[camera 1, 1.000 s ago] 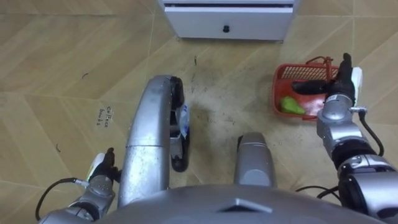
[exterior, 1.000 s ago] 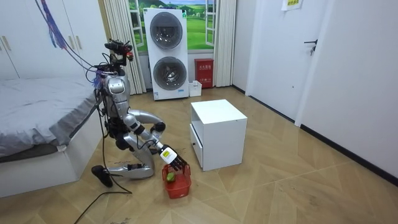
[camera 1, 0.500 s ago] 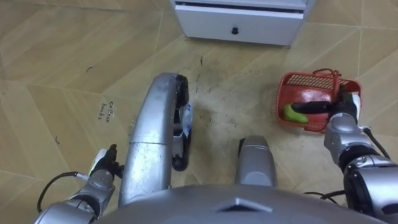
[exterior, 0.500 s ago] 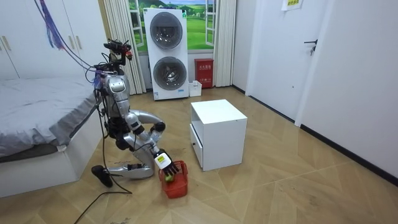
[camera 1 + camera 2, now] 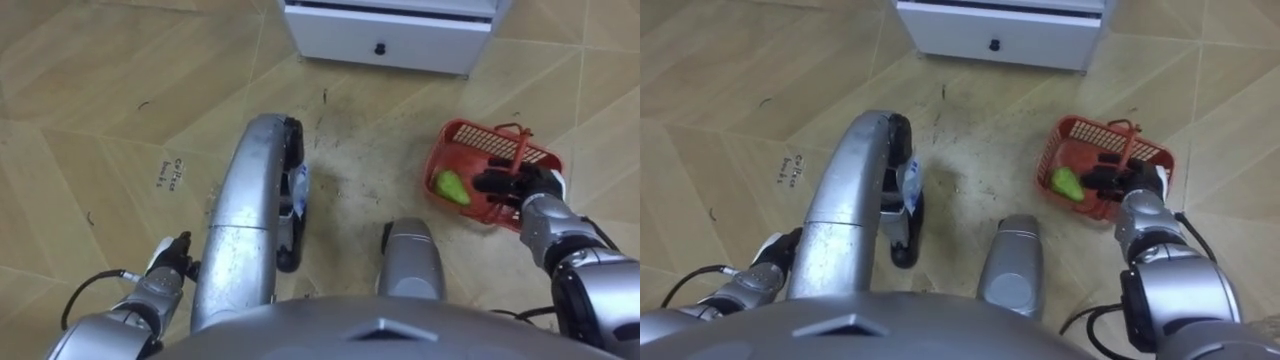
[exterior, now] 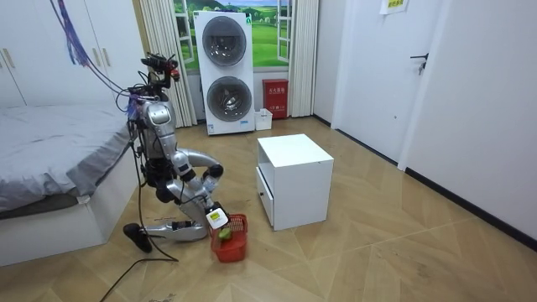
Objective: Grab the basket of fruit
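Kneels on the wood floor (image 5: 100, 100) between the bed (image 6: 50, 143) and the white cabinet (image 5: 390, 40). Reaches the right hand (image 5: 530, 188) down over the inside of the red basket (image 5: 480, 138), at its upright handle (image 5: 519, 152) — cannot tell whether clamped on it or merely laid against it. Finds the basket low by the right knee, near the cabinet's front, with a green fruit (image 5: 450, 186) inside on the side away from the hand. Hangs the left hand (image 5: 168, 272) low beside the left thigh, well apart from the basket — open and empty.
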You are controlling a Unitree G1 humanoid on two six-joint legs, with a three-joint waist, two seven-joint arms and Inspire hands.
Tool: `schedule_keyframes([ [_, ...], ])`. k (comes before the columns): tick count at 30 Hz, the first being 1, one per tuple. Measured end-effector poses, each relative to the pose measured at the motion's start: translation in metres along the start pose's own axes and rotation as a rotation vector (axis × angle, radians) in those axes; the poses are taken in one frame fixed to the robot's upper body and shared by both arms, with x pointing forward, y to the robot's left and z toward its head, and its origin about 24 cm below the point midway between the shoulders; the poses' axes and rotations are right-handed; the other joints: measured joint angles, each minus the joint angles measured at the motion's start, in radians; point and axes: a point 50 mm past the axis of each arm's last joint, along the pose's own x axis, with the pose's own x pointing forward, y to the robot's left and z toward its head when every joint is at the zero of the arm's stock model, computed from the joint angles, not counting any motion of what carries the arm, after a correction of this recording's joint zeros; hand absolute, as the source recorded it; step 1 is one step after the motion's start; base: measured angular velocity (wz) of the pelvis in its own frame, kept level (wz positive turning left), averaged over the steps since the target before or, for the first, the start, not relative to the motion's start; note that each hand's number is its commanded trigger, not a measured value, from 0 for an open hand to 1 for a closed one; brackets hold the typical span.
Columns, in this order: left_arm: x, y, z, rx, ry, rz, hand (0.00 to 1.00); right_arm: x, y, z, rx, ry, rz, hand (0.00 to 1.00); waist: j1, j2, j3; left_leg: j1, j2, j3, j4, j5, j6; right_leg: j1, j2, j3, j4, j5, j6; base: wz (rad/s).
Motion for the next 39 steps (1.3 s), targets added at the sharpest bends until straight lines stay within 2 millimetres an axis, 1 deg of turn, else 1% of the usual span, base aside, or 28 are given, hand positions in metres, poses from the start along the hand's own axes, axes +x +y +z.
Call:
schedule_keyframes([
  [5,0.000,0.000,0.000,0.000,0.002,-0.005,0.00,0.000,0.002,0.000,-0.008,0.001,0.012,1.00,0.003,0.001,-0.0004,-0.010,0.010,-0.001,0.002,0.000,0.000,-0.009,0.009,0.001,0.003,0.000,0.001,0.00],
  [11,0.000,0.000,0.001,0.001,0.005,-0.005,0.00,-0.001,0.005,-0.002,-0.018,0.009,0.021,1.00,0.000,0.000,-0.0002,-0.010,0.013,-0.001,0.003,0.000,-0.001,-0.006,0.011,-0.003,0.002,0.000,0.001,0.00],
  [16,0.001,0.001,0.003,0.002,0.001,-0.003,0.00,-0.001,0.009,0.001,-0.023,-0.005,0.032,1.00,-0.005,0.000,0.0000,-0.014,0.013,-0.004,0.011,0.000,-0.001,-0.006,0.013,0.000,0.002,0.000,0.001,-0.02],
  [18,0.001,0.001,0.003,0.001,0.001,-0.003,0.00,-0.001,0.014,0.003,-0.037,-0.014,0.046,1.00,-0.006,-0.001,0.0003,-0.016,0.013,-0.008,0.016,0.000,0.000,-0.006,0.016,0.001,0.002,0.000,0.001,-0.05],
  [21,0.001,0.001,0.004,0.000,-0.001,-0.003,0.00,-0.003,0.027,0.008,-0.086,-0.044,0.076,1.00,-0.006,-0.001,0.0005,-0.025,0.013,-0.021,0.028,0.000,0.000,-0.007,0.028,0.000,0.002,0.000,0.001,-0.05],
  [24,0.001,-0.001,0.004,-0.001,-0.003,-0.006,0.00,-0.006,0.039,0.016,-0.169,-0.098,0.104,1.00,-0.007,-0.002,0.0006,-0.031,0.011,-0.028,0.038,0.000,0.000,-0.005,0.035,0.000,0.001,0.000,0.001,-0.05],
  [26,0.001,0.000,0.006,-0.002,-0.009,-0.005,0.00,-0.010,0.053,0.026,-0.200,-0.157,0.132,1.00,-0.008,-0.001,0.0002,-0.037,0.010,-0.038,0.050,0.000,0.001,-0.005,0.042,0.000,0.001,0.000,0.001,-0.06],
  [27,0.001,-0.001,0.006,-0.002,-0.011,-0.006,0.00,-0.011,0.056,0.029,-0.210,-0.175,0.139,1.00,-0.008,-0.001,0.0001,-0.038,0.008,-0.040,0.052,0.000,0.001,-0.005,0.042,0.000,0.001,0.000,0.001,0.00],
  [28,0.001,-0.001,0.007,-0.003,-0.020,-0.006,0.00,-0.013,0.060,0.034,-0.219,-0.204,0.148,1.00,-0.009,-0.001,0.0001,-0.041,-0.003,-0.046,0.054,0.000,0.001,-0.003,0.042,0.000,0.000,0.000,0.001,0.00],
  [29,0.001,-0.001,0.007,-0.004,-0.028,-0.003,0.00,-0.015,0.064,0.039,-0.225,-0.230,0.157,1.00,-0.010,0.000,-0.0002,-0.042,-0.006,-0.048,0.057,0.000,0.001,-0.001,0.041,0.001,-0.003,0.000,0.001,0.00],
  [30,0.001,-0.001,0.008,-0.005,-0.028,0.000,0.00,-0.016,0.066,0.041,-0.232,-0.245,0.163,1.00,-0.010,0.000,-0.0002,-0.042,-0.007,-0.049,0.059,0.000,0.001,0.001,0.040,0.001,-0.004,0.000,0.001,0.00],
  [32,0.001,0.000,0.009,-0.005,-0.032,0.005,0.00,-0.020,0.073,0.048,-0.254,-0.293,0.183,1.00,-0.016,-0.001,-0.0011,-0.043,-0.022,-0.052,0.062,-0.001,0.002,0.008,0.034,0.000,-0.012,0.000,0.001,0.04],
  [33,0.001,0.000,0.009,-0.005,-0.035,0.006,0.00,-0.021,0.074,0.049,-0.254,-0.303,0.187,1.00,-0.017,-0.002,-0.0019,-0.043,-0.026,-0.052,0.062,-0.003,0.006,0.009,0.031,-0.001,-0.014,0.000,0.001,0.07],
  [34,0.001,0.000,0.009,-0.004,-0.035,0.012,0.00,-0.024,0.076,0.051,-0.262,-0.326,0.196,1.00,-0.022,-0.004,-0.0033,-0.045,-0.027,-0.049,0.063,-0.003,0.007,0.010,0.025,-0.001,-0.017,0.000,0.001,0.06],
  [35,0.001,0.001,0.009,-0.006,-0.034,0.014,0.00,-0.027,0.079,0.053,-0.264,-0.350,0.206,1.00,-0.030,-0.004,-0.0042,-0.046,-0.027,-0.045,0.064,-0.009,0.020,0.012,0.023,-0.001,-0.022,0.000,0.001,0.05],
  [36,0.001,0.001,0.009,-0.007,-0.033,0.014,0.00,-0.028,0.080,0.054,-0.262,-0.360,0.210,1.00,-0.033,-0.004,-0.0045,-0.046,-0.027,-0.044,0.067,-0.012,0.024,0.013,0.023,-0.001,-0.025,0.000,0.001,0.00],
  [37,0.001,0.001,0.008,-0.010,-0.030,0.017,0.00,-0.030,0.081,0.055,-0.259,-0.377,0.217,1.00,-0.039,-0.003,-0.0051,-0.046,-0.028,-0.044,0.073,-0.013,0.027,0.019,0.024,-0.001,-0.032,0.000,0.001,-0.03],
  [39,0.001,0.003,0.008,-0.010,-0.029,0.026,0.00,-0.034,0.084,0.054,-0.272,-0.401,0.222,1.00,-0.047,-0.004,-0.0088,-0.046,-0.028,-0.045,0.083,-0.013,0.028,0.027,0.027,0.000,-0.048,0.000,0.001,-0.04],
])
